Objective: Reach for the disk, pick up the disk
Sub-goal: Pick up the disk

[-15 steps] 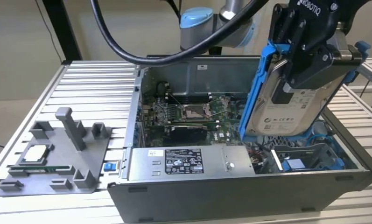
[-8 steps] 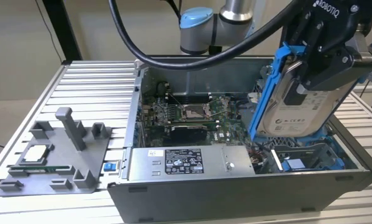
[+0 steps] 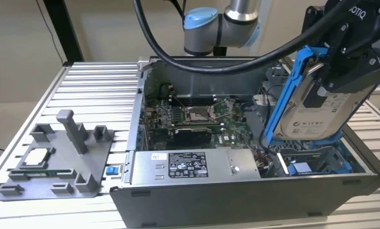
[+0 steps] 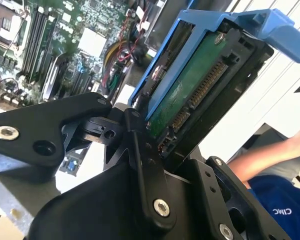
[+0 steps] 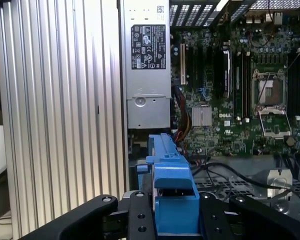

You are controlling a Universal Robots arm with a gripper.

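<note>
Gripper [image 3: 330, 90] clamps labelled disk [image 3: 317, 117] (lifted).

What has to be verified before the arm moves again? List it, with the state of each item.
1. Grip: the gripper is shut on the disk, fingers clamped across it. Ok.
2. Lift: in the exterior view the disk hangs tilted above the drive bay at the case's right end, out of its slot. Ok.
3. Blue rails: seated along the disk's sides in the second wrist view. Ok.
4. Cables: whether any lead is attached to the disk's connector. Cannot tell.
5. Person: an arm shows near the disk in the second wrist view. Not ok.
6. Grip firmness against slip. Cannot tell.
</note>
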